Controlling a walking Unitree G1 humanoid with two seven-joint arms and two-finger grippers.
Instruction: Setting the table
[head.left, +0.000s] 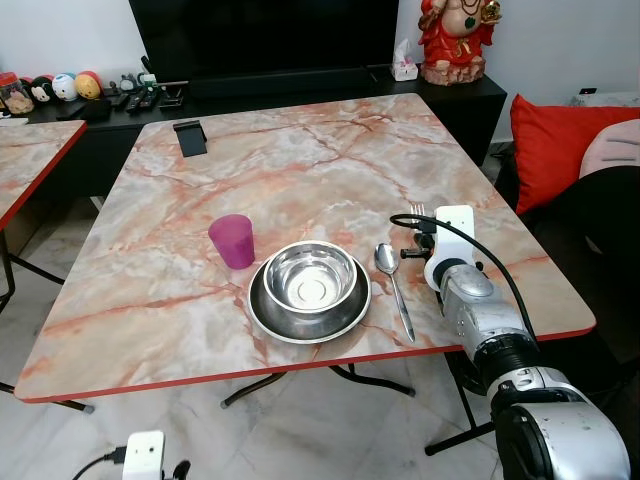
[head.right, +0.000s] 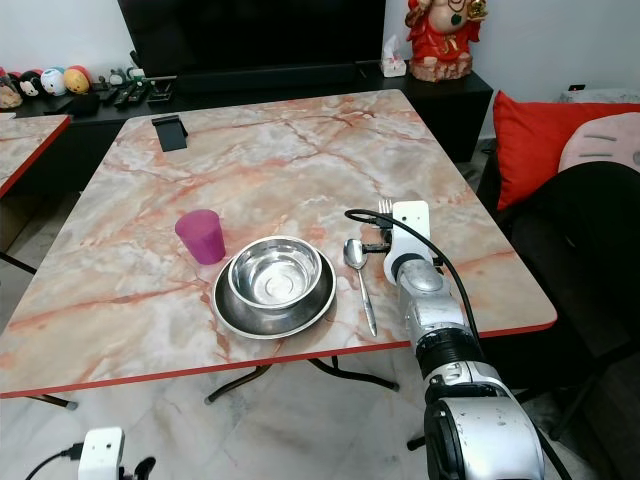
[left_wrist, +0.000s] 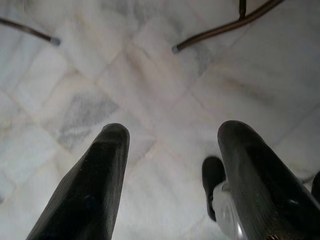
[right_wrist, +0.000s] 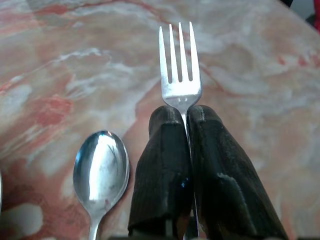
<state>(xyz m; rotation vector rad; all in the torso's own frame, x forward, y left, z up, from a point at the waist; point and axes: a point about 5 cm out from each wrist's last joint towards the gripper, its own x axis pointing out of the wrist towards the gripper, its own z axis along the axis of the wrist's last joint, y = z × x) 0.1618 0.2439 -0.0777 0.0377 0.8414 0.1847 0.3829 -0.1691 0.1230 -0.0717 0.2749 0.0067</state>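
Observation:
A steel bowl (head.left: 310, 277) sits in a steel plate (head.left: 275, 316) near the marble table's (head.left: 290, 170) front edge. A purple cup (head.left: 232, 240) stands just left of them, and a spoon (head.left: 393, 284) lies to their right. My right gripper (right_wrist: 184, 119) is shut on a fork (right_wrist: 178, 65), its tines pointing away, low over the table right of the spoon. The fork's tines (head.left: 417, 210) peek out beyond the wrist. My left gripper (left_wrist: 170, 145) hangs open over the floor below the table.
A black phone stand (head.left: 189, 137) sits at the table's far left. Behind are a TV console with toys (head.left: 60, 88) and a red statue (head.left: 455, 38). A red cushion (head.left: 560, 135) lies on a seat to the right. Another table's edge (head.left: 30, 160) is at left.

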